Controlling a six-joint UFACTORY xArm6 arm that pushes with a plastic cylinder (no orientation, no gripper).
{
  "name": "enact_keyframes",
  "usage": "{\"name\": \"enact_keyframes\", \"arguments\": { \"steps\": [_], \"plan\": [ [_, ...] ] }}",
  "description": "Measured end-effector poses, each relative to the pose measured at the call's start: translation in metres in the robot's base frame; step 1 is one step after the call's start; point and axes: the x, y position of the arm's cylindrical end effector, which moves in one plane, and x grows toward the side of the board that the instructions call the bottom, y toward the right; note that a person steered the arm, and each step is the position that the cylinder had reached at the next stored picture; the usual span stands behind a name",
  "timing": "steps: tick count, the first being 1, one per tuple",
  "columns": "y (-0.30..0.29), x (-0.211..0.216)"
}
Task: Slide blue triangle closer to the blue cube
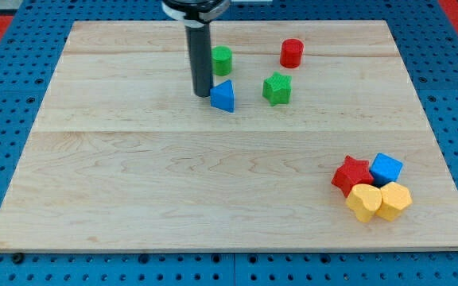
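Resting on a pale wooden surface (173,183), my tip (203,94) stands just at the view's left edge of the blue triangle (223,96), touching it or very nearly so. This arm carries a plain dark rod with no fingers, so there is nothing to open, close or grip with.

Near the view's top, close to the triangle, sit three other blocks: a green cylinder (223,60) just above it, a green star-like block (277,88) to its right, and a red cylinder (292,52) further up and right.

Well apart, at the view's lower right, a tight cluster holds the blue cube (386,168), with a red star (351,175) touching its left side and two yellow blocks (378,201), a heart and a hexagon, just below.

Judging from this, the push looks to be at its very start: the triangle is far from the cube. Next, my tip needs to drive the triangle rightward and toward the view's bottom, on a diagonal. My tip would do better slightly above the triangle too, and the path should pass below the green star-like block without nudging it.
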Motion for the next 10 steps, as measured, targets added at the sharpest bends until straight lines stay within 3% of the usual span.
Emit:
{"name": "enact_keyframes", "arguments": {
  "steps": [2, 5, 7, 10],
  "plan": [
    [0.056, 0.015],
    [0.066, 0.063],
    [0.128, 0.093],
    [0.125, 0.131]
  ]
}}
